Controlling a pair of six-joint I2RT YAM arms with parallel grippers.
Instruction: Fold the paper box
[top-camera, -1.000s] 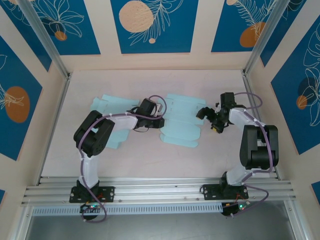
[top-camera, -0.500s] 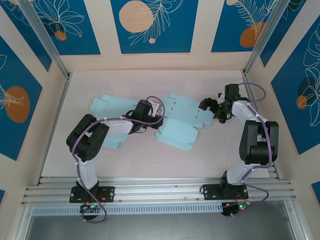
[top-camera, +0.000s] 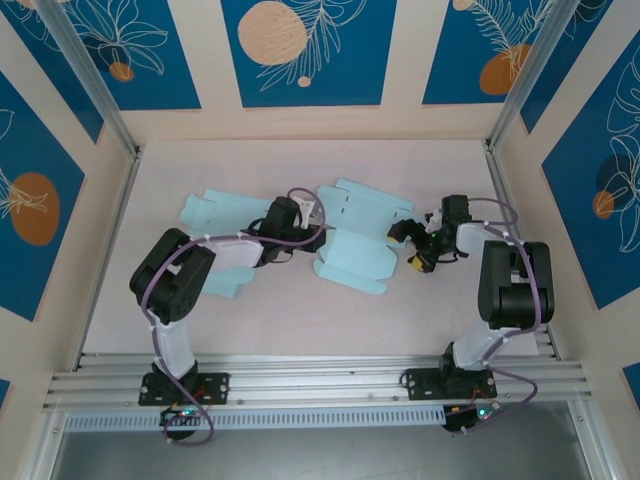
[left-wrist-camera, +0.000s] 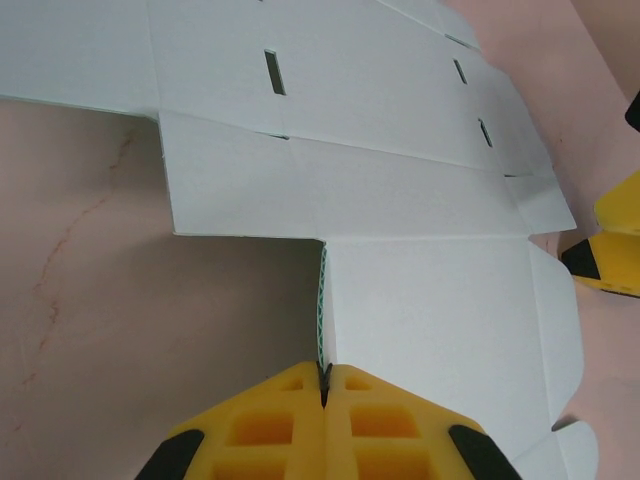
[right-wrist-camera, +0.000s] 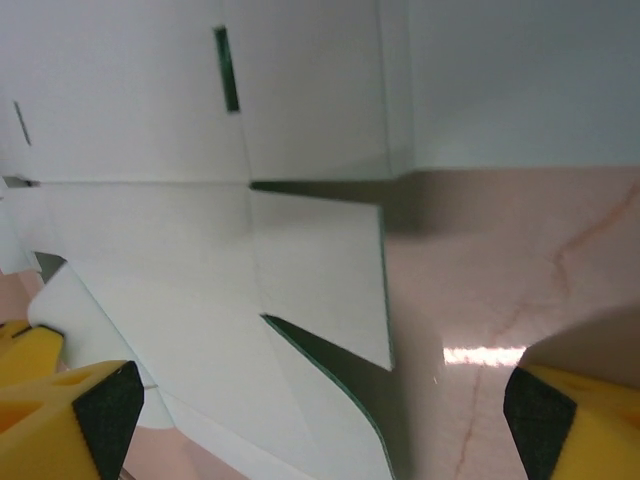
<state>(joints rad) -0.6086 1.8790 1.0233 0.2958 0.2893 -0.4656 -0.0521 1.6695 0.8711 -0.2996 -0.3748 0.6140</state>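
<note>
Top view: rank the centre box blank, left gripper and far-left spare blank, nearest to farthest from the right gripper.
1. Centre box blank: just left of the open right gripper, at its fingertips.
2. Left gripper: across that blank, shut on its left edge.
3. Spare blank: far left, well beyond the left gripper.

Pink marbled tabletop (top-camera: 300, 310), blue floral wall panels (top-camera: 340, 70), perhaps a spare cardboard blank (top-camera: 215, 208) at left.

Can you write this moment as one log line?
left gripper: shut on paper box | right gripper: open, at its flap | fold: not done
</note>
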